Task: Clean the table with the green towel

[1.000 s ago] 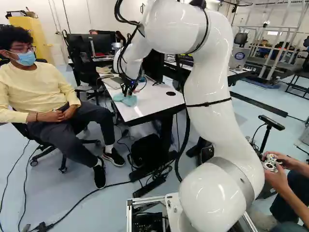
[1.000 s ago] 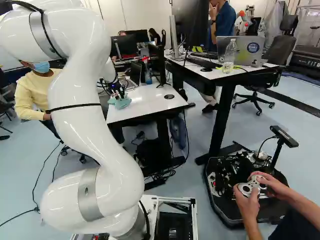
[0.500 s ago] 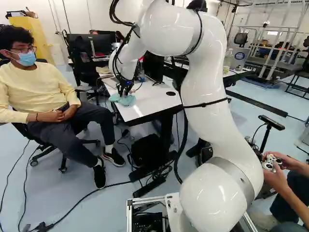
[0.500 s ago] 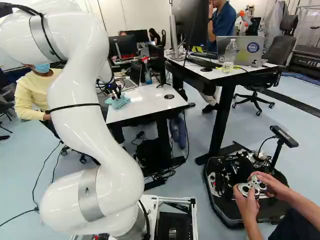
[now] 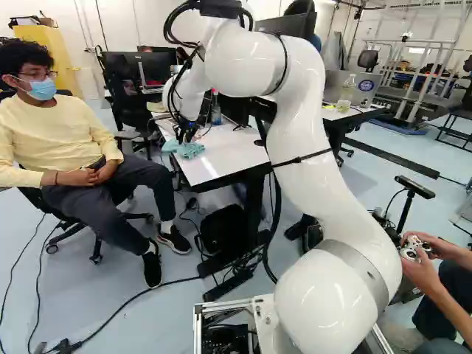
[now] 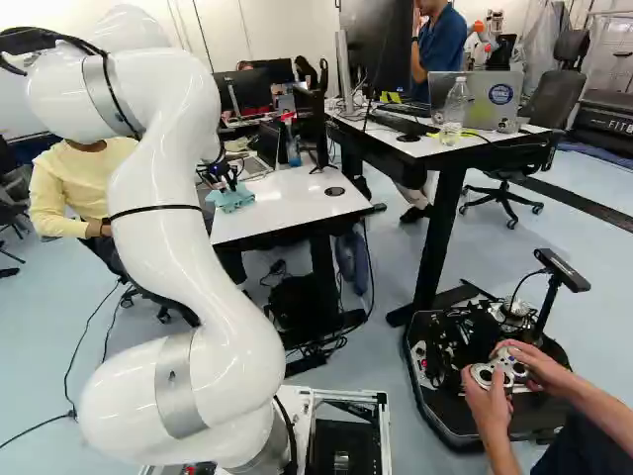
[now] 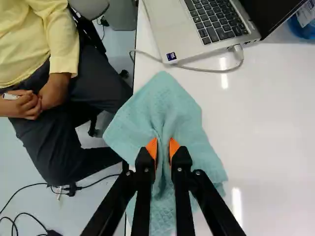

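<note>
My gripper (image 5: 187, 137) is at the left edge of the white table (image 5: 225, 156) in the left base view, low over the tabletop. In the wrist view the gripper (image 7: 164, 150) is shut on the green towel (image 7: 170, 110), a fold of it pinched between the orange pads. The towel spreads flat ahead of and beneath the fingers, partly over the table's edge. The right base view shows the towel (image 6: 231, 199) at the same table edge.
A laptop (image 7: 209, 24) with a cable (image 7: 211, 70) lies just ahead of the towel. A seated person (image 5: 74, 147) is close beside the table edge. A bottle (image 5: 216, 114) stands farther back. Another desk (image 6: 435, 146) holds a laptop and bottle.
The arm has shifted, carrying the gripper and towel leftward in the left base view and slightly away, toward the laptop end. The base has not moved.
</note>
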Controlling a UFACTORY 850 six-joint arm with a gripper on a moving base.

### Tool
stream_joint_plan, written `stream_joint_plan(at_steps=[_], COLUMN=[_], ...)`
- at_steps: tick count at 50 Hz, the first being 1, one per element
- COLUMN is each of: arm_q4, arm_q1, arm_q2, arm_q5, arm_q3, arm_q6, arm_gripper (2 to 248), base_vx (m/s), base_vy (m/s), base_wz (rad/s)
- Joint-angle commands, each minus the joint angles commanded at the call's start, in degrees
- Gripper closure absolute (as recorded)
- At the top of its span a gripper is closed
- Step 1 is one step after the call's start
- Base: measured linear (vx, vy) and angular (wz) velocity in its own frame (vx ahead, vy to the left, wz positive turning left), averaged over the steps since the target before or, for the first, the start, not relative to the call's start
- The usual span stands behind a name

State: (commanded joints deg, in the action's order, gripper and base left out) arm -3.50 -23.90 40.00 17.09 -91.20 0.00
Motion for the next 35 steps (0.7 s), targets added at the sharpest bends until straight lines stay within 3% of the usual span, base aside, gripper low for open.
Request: stream_joint_plan(at_steps=[18,35], arm_q4=[0.00,0.00], arm_q1=[1.76,4.19], arm_q2=[3.17,2.74], arm_q5=[0.00,0.00], arm_q3=[-4.55,-3.91], arm_q6=[0.00,0.00], arm_gripper=[199,199], base_vx=[0.000,0.000], base_vy=[0.000,0.000], base_wz=[0.000,0.000])
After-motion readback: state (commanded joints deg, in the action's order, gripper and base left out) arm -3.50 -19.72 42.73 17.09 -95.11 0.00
